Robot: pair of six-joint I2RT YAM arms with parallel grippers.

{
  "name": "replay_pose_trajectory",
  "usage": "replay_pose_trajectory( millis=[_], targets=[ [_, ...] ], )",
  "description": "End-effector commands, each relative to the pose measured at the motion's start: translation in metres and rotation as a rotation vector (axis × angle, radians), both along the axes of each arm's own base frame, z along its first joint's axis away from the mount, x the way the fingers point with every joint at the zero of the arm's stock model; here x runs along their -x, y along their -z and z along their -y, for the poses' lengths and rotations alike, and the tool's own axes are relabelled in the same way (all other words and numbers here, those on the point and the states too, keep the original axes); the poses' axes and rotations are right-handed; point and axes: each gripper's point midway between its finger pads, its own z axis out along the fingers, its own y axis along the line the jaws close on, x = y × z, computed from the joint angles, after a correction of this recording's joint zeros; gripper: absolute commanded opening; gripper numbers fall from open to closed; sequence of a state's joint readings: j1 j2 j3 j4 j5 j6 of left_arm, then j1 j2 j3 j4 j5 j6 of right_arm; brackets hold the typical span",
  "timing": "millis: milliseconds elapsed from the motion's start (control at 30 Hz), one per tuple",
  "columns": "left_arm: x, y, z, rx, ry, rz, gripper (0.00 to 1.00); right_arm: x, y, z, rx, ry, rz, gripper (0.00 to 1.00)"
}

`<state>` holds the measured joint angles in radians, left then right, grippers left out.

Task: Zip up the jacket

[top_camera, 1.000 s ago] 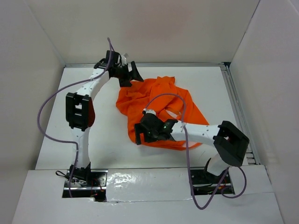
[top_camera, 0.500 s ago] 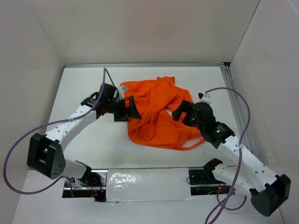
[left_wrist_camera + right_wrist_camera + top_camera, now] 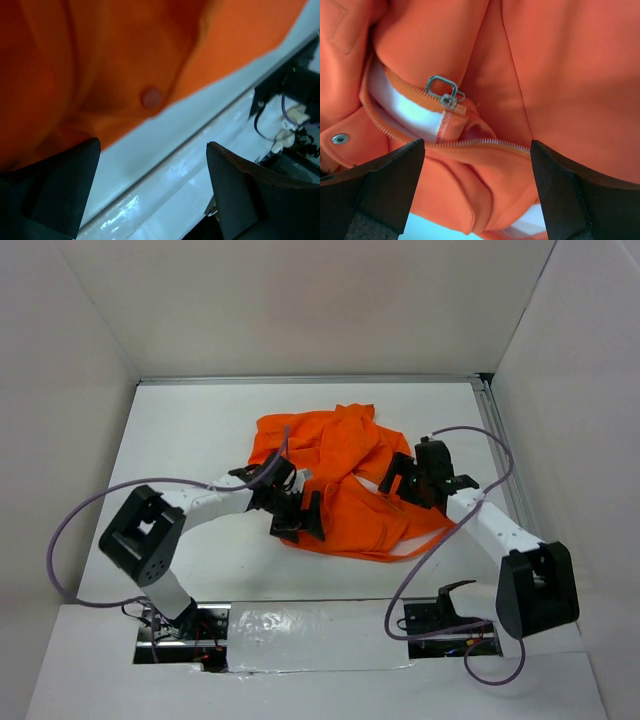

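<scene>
- Your right gripper (image 3: 475, 152) hung jaws apart, empty, above the slider (image 3: 445, 92).
- Your left gripper (image 3: 152, 150) gaped, empty, over the jacket's (image 3: 350, 480) near edge.
- Jacket lay crumpled on the table (image 3: 180, 440): probably soft, light, prone to sliding; you'd likely pinch the slider and pin the edge.

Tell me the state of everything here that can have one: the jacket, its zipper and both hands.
Jacket, crumpled in a heap, front not zipped up.
Zipper, undone, white table showing beside the slider.
Left hand, open, at the jacket's near edge, holding nothing.
Right hand, open, over the zipper, holding nothing.
</scene>
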<state>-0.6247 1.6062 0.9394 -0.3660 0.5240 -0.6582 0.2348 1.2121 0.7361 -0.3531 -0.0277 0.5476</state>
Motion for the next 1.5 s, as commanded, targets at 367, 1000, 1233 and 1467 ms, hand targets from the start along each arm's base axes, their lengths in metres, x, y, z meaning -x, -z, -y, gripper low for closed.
replay_pose_trajectory(
  millis=[367, 1000, 1233, 1467],
  targets=[
    [-0.134, 0.036, -0.059, -0.048, -0.255, 0.031, 0.99, -0.056, -0.010, -0.032, -0.098, -0.102, 0.075, 0.64],
    [-0.157, -0.047, -0.089, 0.257, -0.223, 0.200, 0.99, -0.062, -0.015, -0.097, -0.121, -0.290, 0.165, 0.42],
    [-0.091, -0.093, -0.066, 0.296, -0.135, 0.308, 0.99, -0.063, -0.041, -0.091, -0.048, -0.303, 0.242, 0.00],
    [-0.027, -0.099, -0.017, 0.268, -0.044, 0.293, 0.99, -0.036, -0.067, -0.085, -0.031, -0.275, 0.303, 0.00]
  ],
)
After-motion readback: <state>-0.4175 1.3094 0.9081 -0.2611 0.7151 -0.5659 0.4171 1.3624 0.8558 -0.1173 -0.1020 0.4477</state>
